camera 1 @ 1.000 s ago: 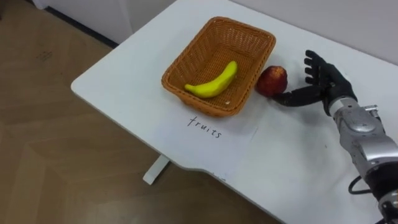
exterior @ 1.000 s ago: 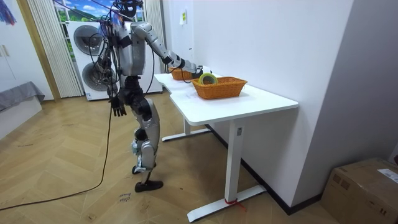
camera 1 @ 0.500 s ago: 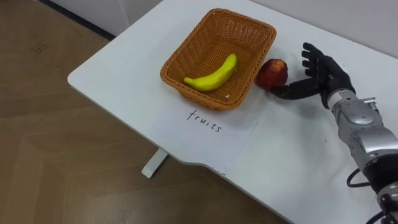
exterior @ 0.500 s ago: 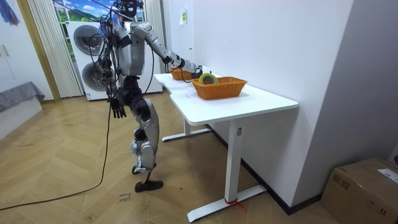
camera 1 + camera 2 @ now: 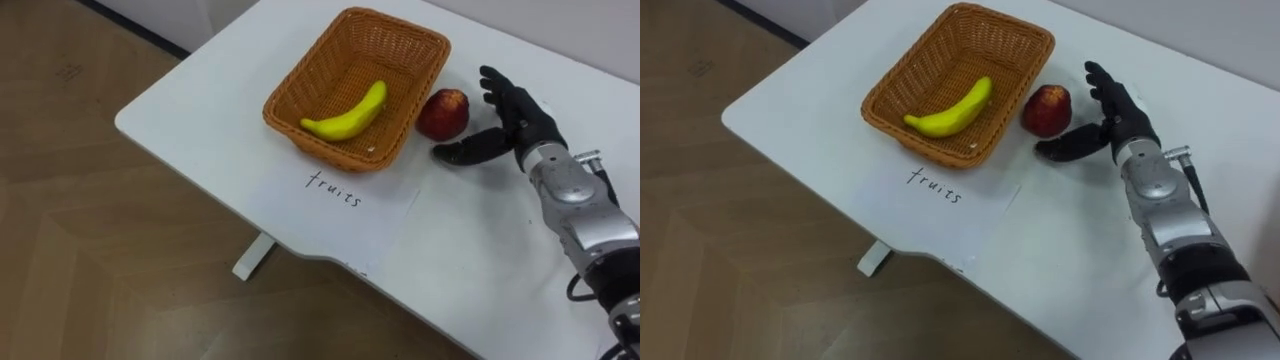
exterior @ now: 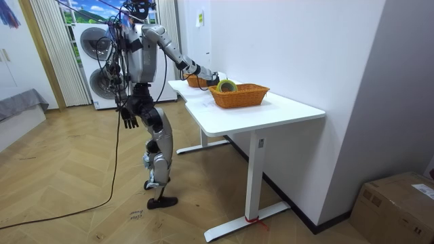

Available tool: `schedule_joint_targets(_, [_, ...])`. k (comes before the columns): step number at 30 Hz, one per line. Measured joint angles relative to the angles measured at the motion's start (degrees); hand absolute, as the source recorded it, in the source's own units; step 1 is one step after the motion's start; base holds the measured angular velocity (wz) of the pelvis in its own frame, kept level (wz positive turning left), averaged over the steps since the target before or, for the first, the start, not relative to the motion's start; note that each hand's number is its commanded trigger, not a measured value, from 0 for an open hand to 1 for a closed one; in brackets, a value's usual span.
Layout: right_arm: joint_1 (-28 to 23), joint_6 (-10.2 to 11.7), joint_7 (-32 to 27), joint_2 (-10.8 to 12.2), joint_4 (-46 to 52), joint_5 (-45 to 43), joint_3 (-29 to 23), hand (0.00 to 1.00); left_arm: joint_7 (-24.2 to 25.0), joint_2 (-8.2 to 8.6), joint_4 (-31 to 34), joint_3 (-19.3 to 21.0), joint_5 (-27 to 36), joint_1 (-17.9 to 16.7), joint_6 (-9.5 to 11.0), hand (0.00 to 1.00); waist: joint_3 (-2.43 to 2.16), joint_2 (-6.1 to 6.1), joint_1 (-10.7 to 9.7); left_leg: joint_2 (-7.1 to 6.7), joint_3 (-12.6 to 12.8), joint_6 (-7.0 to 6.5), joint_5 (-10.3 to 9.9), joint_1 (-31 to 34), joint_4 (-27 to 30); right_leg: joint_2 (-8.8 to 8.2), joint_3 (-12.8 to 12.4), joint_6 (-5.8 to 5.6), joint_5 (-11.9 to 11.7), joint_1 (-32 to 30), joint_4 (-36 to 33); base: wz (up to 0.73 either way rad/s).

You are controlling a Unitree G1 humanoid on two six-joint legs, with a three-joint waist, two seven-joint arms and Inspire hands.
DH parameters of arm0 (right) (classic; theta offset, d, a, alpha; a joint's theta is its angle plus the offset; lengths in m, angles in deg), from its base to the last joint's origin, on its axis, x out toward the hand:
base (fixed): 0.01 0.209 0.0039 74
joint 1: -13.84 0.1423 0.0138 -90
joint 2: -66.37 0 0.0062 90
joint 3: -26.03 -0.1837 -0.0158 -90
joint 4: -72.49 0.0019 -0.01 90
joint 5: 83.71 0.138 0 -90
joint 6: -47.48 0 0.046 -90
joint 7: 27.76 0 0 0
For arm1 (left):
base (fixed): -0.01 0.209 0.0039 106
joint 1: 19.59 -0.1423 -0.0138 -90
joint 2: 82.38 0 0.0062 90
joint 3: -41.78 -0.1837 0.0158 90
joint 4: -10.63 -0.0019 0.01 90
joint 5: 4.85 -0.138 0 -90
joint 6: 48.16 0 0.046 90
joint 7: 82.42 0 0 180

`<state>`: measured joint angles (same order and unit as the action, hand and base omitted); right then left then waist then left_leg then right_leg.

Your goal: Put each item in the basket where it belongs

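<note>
A red apple (image 5: 443,113) lies on the white table (image 5: 200,120), touching the right side of a wicker basket (image 5: 400,45). In the basket lies a yellow banana (image 5: 345,115). My right hand (image 5: 512,118) is open just right of the apple, fingers spread upward and thumb reaching under the apple's near side without gripping it. The same apple (image 5: 1047,109) and right hand (image 5: 1110,112) show in the right eye view. In the room view my left hand (image 6: 129,118) hangs relaxed at my side, away from the table.
A paper sheet with a handwritten label (image 5: 335,188) lies in front of the basket. A second wicker basket (image 6: 241,96) holding a green and yellow item (image 6: 226,85) stands further along the table. I stand at the table's end near a washing machine (image 6: 102,47).
The eye view has shifted a little. My right hand stays beside the apple, its fingers still wide open. The apple and banana have not moved.
</note>
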<state>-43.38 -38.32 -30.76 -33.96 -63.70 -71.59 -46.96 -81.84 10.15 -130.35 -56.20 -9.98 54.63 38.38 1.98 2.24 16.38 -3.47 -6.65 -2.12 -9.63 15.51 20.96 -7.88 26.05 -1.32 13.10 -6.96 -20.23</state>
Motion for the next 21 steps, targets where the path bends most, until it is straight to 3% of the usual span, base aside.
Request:
schedule_joint_targets(4, [0.01, 0.00, -0.60, -0.01, 0.00, -1.09, 0.50, 0.00, -0.11, -0.78, -0.11, -0.19, 0.00, 0.05, 0.08, 0.00, 0.21, 0.19, 0.08, -0.09, -0.27, 0.00, -0.01, 0.36, 0.60, 0.00, -0.01, 0.27, 0.29, -0.23, -0.27, 0.02])
schedule_joint_targets(21, [0.43, 0.67, -0.56, -0.91, -0.01, -3.73, 1.88, 0.00, -0.15, -1.34, 0.44, -0.11, -0.06, 0.55, 1.00, 0.00, 0.16, 0.22, 1.17, 0.13, 0.08, 0.12, 0.06, 1.01, 0.80, 0.01, -0.58, 0.58, 0.59, -1.42, -0.61, 0.00])
